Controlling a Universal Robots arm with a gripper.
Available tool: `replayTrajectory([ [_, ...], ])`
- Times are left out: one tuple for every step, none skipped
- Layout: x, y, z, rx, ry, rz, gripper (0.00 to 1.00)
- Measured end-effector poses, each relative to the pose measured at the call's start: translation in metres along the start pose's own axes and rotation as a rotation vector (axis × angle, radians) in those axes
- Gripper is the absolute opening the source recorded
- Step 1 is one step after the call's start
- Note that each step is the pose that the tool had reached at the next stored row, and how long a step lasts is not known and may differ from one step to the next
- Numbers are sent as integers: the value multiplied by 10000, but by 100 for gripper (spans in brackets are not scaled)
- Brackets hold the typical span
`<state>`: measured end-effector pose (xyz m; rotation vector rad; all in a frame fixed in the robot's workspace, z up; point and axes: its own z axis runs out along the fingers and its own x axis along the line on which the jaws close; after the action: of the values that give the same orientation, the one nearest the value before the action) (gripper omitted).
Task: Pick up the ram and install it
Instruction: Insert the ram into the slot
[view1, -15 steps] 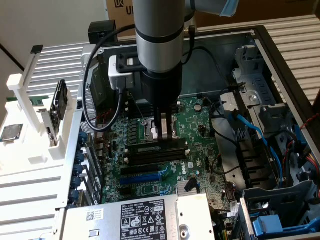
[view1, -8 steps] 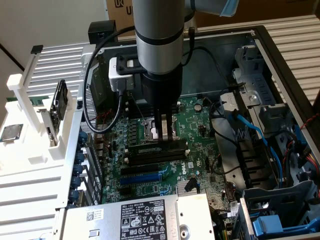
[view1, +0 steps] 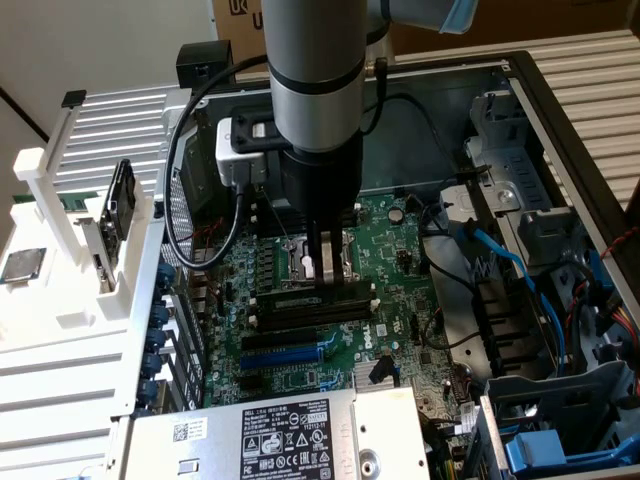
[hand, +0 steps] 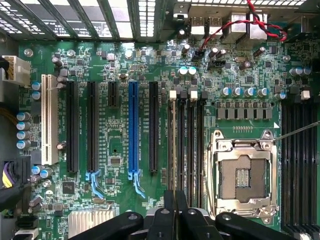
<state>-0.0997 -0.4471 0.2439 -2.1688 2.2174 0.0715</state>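
**Ram pinched in line w/ outer memory slot**

Ext. view: the arm stands vertical at frame ctr. The gripper (view1: 319, 278) sits low inside the open PC case (view1: 520, 75), tips close above the mobo (view1: 390, 240). My read is that the straight-down pose keeps the stick's contact edge facing squarely into a slot.

Wrist view: the fingers (hand: 168, 215) are drawn almost together, w/ only a sliver btwn them. From that sliver a thin brownish-green edge runs along one white-latched slot. I take this edge for the ram (hand: 173, 150) seen edge-on, so the claw is closed on it across its thin faces. That hold probably keeps the stick upright and parallel to the slot.

Ram vs claw: it lies directly btwn the tips and extends away from them along the slot. That slot is the outermost of the four-slot bank, on the side away from the CPU socket (hand: 242, 172). The neighbour slots (hand: 193, 150) look empty. Can't tell whether the ram is fully seated or only resting in the slot mouth.
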Motion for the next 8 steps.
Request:
replayTrajectory([
  [0, 1, 2, 0, 0, 0, 12],
  [-2, 2, 4, 0, 0, 0, 12],
  [-4, 4, 7, 1, -2, 0, 12],
  [-6, 5, 8, 1, -2, -2, 12],
  [-7, 5, 9, 0, -1, -5, 12],
  [-7, 5, 10, -2, 1, -10, 12],
  [-7, 6, 12, -1, 1, -14, 12],
  [-9, 7, 16, 0, -1, -18, 12],
])
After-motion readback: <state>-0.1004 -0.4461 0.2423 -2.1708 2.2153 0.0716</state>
